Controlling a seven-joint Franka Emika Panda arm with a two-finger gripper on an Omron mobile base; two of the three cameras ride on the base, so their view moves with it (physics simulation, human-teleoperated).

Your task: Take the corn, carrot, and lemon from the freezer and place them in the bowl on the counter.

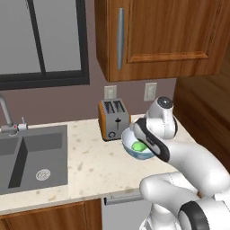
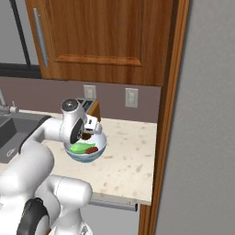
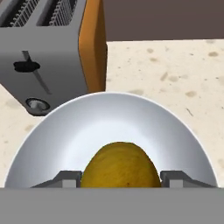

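Clamped between the gripper (image 3: pixel 119 180) tips, the lemon (image 3: pixel 119 167) hangs just over the bowl (image 3: pixel 57 135) on the counter (image 1: pixel 90 164); corn (image 2: pixel 81 148) and carrot (image 2: pixel 92 150) already lie inside; only its release appears left.

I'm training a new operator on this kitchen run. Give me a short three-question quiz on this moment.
1. True or false: the gripper holds the lemon over the bowl.
2. Which two items already lie in the bowl? A) corn and carrot B) two lemons C) nothing
3. Which appliance stands right behind the bowl on the counter?

Key: 1 true; 2 A; 3 the toaster.
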